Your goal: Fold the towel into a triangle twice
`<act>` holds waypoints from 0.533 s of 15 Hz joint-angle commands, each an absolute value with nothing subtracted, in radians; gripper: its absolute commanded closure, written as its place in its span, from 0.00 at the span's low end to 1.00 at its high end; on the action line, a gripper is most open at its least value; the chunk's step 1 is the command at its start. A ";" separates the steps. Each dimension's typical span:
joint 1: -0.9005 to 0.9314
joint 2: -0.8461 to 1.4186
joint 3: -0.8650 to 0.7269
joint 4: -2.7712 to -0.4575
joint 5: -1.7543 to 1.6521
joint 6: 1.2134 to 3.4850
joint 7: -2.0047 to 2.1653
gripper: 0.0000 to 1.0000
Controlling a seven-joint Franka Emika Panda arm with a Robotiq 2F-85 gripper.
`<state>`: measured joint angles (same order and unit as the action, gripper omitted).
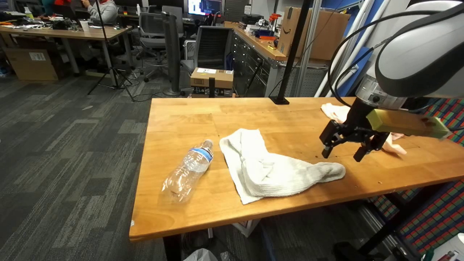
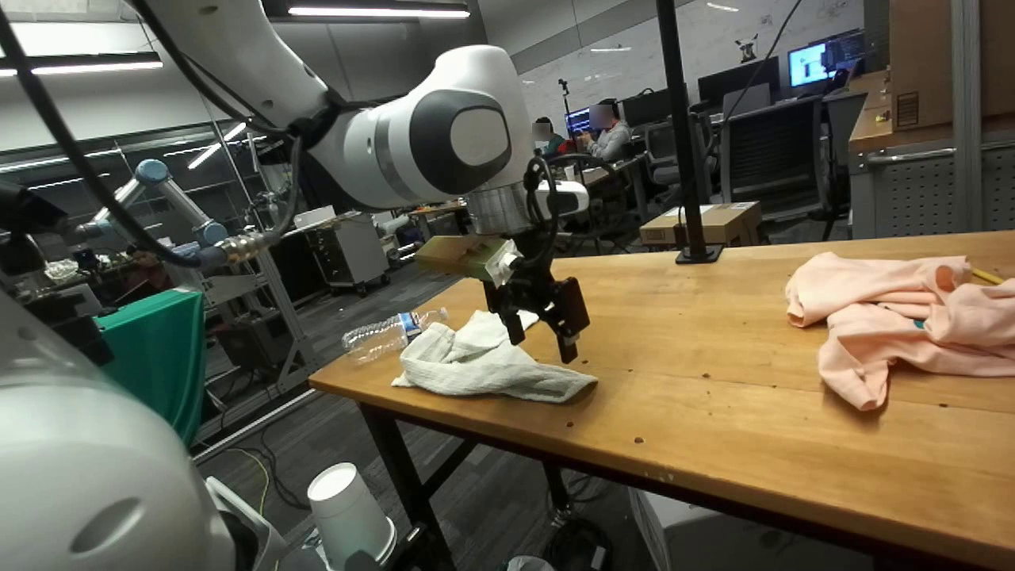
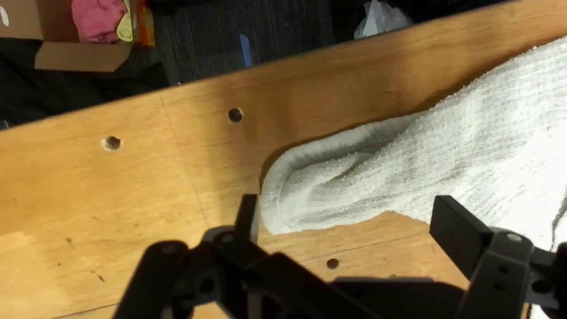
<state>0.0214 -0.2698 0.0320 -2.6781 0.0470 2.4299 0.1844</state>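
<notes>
In both exterior views, 1 clear plastic bottle (image 1: 191, 167) with blue label (image 1: 203, 153), lying at left end of wooden table (image 1: 181, 119). Crumpled peach cloth (image 2: 920, 342) at right. 1 black post (image 1: 294, 45) at far edge; cardboard box (image 1: 222, 82) beyond, dark chair (image 1: 214, 47) behind.

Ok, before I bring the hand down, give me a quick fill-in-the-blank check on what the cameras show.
The white towel and the pink cloth lie on the same ____.
A clear bottle beside the towel lies on its ____.
The bottle's label bears a ____ band.
The open hand holds ____.

Missing words: table; side; blue; nothing.
</notes>
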 commanded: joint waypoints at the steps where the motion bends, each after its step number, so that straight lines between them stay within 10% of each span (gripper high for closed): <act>1: 0.029 -0.268 0.016 -2.703 0.083 2.491 0.109 0.00; 8: 0.029 -0.225 0.007 -2.718 0.095 2.517 0.054 0.00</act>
<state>0.0214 -0.2336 0.0185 -2.7096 0.0628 2.4836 0.0999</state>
